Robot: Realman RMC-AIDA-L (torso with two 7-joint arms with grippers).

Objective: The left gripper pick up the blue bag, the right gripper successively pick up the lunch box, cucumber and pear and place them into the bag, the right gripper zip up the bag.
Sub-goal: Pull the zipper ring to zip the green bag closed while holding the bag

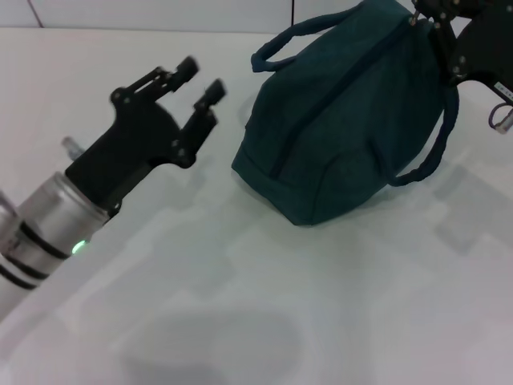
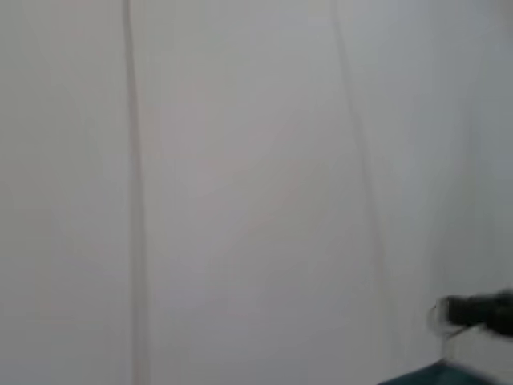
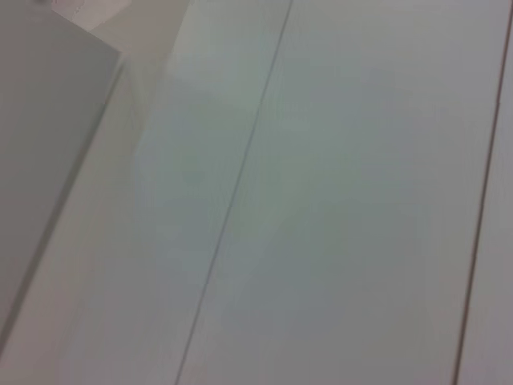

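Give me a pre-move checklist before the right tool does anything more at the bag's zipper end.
1. Blue bag resting on the white table: ok.
2. Zipper closed along the top: looks shut along the visible seam, ok; the end under the right tool cannot be told.
3. Right tool at the bag's upper end: ok; grip on the zipper pull: cannot tell.
4. Left tool clear of the bag: ok, open and empty, off to the bag's left.
5. Lunch box, cucumber and pear off the table: none in view; contents of the bag cannot be told.
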